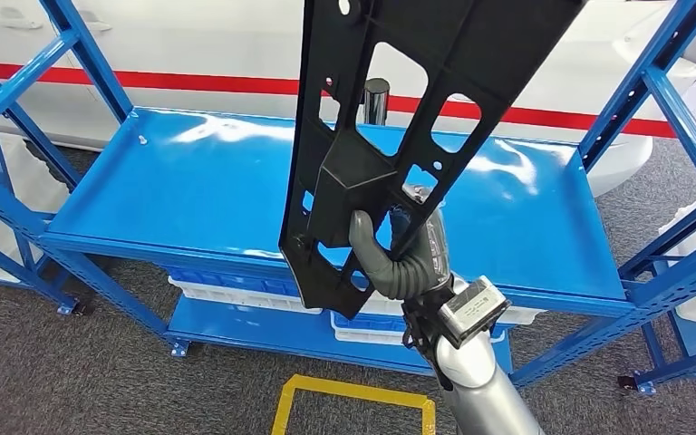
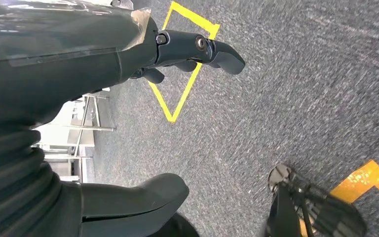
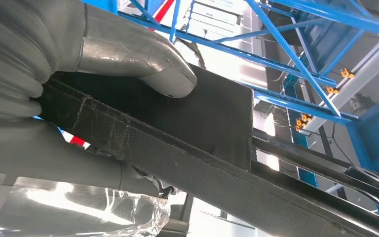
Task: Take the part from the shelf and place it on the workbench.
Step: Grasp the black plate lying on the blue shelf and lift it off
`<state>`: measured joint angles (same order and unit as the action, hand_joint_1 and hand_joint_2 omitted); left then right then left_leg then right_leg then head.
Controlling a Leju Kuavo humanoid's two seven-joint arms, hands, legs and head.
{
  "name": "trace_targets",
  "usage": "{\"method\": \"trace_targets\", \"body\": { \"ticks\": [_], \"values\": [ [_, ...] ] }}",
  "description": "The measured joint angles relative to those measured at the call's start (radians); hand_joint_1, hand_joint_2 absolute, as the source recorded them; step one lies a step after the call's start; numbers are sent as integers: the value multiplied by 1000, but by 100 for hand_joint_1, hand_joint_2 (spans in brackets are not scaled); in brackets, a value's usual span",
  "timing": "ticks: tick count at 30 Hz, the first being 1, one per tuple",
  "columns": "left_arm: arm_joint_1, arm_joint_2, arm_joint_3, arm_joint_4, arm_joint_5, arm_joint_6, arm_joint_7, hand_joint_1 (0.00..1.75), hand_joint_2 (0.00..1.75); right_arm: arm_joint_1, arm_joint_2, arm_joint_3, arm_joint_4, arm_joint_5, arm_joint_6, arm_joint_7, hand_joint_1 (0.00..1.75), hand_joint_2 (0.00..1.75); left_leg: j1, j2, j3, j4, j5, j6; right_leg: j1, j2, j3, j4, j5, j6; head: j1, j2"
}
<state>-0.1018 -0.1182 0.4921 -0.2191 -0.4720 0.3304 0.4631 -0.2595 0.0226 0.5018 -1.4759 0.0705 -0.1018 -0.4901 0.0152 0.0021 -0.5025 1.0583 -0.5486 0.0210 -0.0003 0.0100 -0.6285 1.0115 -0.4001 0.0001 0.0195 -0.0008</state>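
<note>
Your right hand (image 1: pixel 397 263) is clamped on the lower end of the long black plastic panel (image 1: pixel 390 136), held nearly upright above the blue shelf (image 1: pixel 190 195), while your left hand (image 2: pixel 177 54) hangs empty, fingers apart.

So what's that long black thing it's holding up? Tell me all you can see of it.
The black part is a long flat panel, plastic by its look, matte and slightly grained, with angular cut-outs, small holes and a raised block near its lower end. It stands nearly upright, leaning a little, in front of the blue shelf, its top out of frame. The right hand grips it low down, thumb pressed on its face.
</note>
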Motion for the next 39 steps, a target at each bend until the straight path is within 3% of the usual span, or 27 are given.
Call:
{"method": "trace_targets", "body": {
  "ticks": [2,5,7,9,10,11,12,14,16,18,20,21,22,24,25,26,27,28,30,32,33,35,36,37,39],
  "values": [
    [-1,-1,0,0,0,0,0,0,175,0,2,0,0,3,-1,2,175,175,-10,0,31,-58,7,5,0,-3,-4,-1,13,12,0,0],
    [-1,-2,0,0,0,-1,0,0,175,0,3,1,0,16,-3,2,175,175,-15,3,12,-73,38,19,-4,-6,-16,1,21,30,1,0],
    [-1,-2,1,0,0,-4,0,0,175,1,0,2,0,29,-5,-2,175,175,-11,9,-9,-84,68,30,-4,-6,-46,57,-40,24,2,0],
    [0,-2,2,0,0,-7,0,0,175,5,-4,5,1,43,-9,-8,175,175,-13,12,-39,-84,93,36,-6,-6,-79,183,-128,18,4,0],
    [0,-2,2,0,0,-8,0,0,175,8,-6,5,1,47,-11,-10,175,175,-14,12,-54,-83,104,35,-7,-6,-87,243,-154,22,3,0],
    [1,-2,2,0,0,-8,0,0,175,12,-8,6,2,50,-12,-12,175,175,-14,13,-70,-82,115,34,-9,-6,-81,276,-159,32,3,0],
    [2,-3,2,0,0,-9,0,0,175,14,-10,6,2,52,-13,-13,175,175,-13,14,-85,-80,126,32,-12,-7,-58,273,-148,44,3,0],
    [2,-3,3,0,0,-9,0,0,175,17,-12,7,3,53,-14,-13,175,175,-12,13,-110,-75,144,25,-17,-7,38,162,-116,62,3,0],
    [2,-4,3,0,0,-10,0,0,175,17,-12,8,2,53,-14,-14,175,175,-14,12,-127,-67,159,14,-14,-6,139,19,-121,58,3,0],
    [3,-4,3,0,0,-10,0,0,175,17,-12,9,2,54,-15,-14,175,175,-15,11,-134,-63,173,2,-8,-3,169,-38,-134,42,2,0],
    [4,-4,3,0,0,-11,0,0,175,18,-12,9,2,55,-16,-15,175,175,-11,10,-140,-59,175,-9,-11,-5,154,-38,-123,24,2,0],
    [4,-4,3,0,0,-11,0,0,175,18,-11,10,2,57,-17,-16,175,175,-8,8,-147,-43,151,-14,-13,-6,148,-38,-115,12,2,0],
    [5,-3,3,0,-1,-12,0,0,175,18,-11,11,2,61,-18,-17,175,175,-5,6,-161,-8,110,-18,-15,-8,140,-39,-105,1,2,0],
    [5,-4,3,0,-4,-13,0,0,175,19,-10,14,2,74,-22,-23,175,175,-1,3,-196,114,6,-27,-13,-9,120,-38,-82,-9,2,0],
    [5,-4,3,0,-5,-14,0,0,175,20,-11,15,2,82,-23,-26,175,175,0,1,-209,176,-24,-31,-12,-9,107,-37,-71,-9,1,0],
    [5,-5,3,0,-6,-15,0,0,175,22,-12,17,2,91,-23,-29,175,175,2,0,-212,218,-31,-33,-10,-9,92,-35,-61,-8,1,0],
    [5,-5,3,0,-6,-15,0,0,175,23,-14,20,2,101,-22,-31,175,175,3,0,-199,228,-16,-34,-10,-9,78,-32,-51,-6,1,0],
    [5,-5,3,0,-6,-16,0,0,175,24,-16,22,2,110,-21,-32,175,175,5,0,-168,203,11,-33,-10,-9,64,-29,-44,-3,1,0],
    [4,-5,3,0,-6,-18,0,0,175,23,-18,26,3,123,-16,-34,175,175,7,0,-68,76,44,-30,-8,-9,43,-20,-31,7,1,0],
    [2,-5,3,0,-6,-22,0,0,175,18,-19,29,4,128,-14,-37,175,175,3,-3,4,-32,34,-24,-6,-10,30,-14,-20,21,2,0],
    [1,-6,4,0,-6,-24,0,0,175,15,-20,31,5,128,-13,-39,175,175,-2,-4,12,-54,27,-19,-6,-11,25,-13,-12,28,3,0],
    [3,-7,4,0,-14,-35,0,0,175,11,-24,34,10,126,-10,-45,175,175,-9,-1,-2,-62,40,-1,-9,-13,15,-10,-2,43,3,0],
    [4,-6,4,0,-24,-46,0,0,175,11,-27,35,13,125,-8,-49,175,175,-10,2,-11,-64,51,11,-10,-12,5,3,-16,43,4,0],
    [5,-5,2,1,-35,-62,0,0,175,10,-30,37,16,124,-6,-51,175,175,-10,5,-23,-67,63,22,-11,-12,-10,33,-45,39,5,0],
    [3,0,-2,0,-54,-105,0,0,175,10,-35,39,23,122,-2,-55,175,175,-13,8,-50,-67,89,35,-11,-12,-47,145,-135,23,8,0]
  ]
}}
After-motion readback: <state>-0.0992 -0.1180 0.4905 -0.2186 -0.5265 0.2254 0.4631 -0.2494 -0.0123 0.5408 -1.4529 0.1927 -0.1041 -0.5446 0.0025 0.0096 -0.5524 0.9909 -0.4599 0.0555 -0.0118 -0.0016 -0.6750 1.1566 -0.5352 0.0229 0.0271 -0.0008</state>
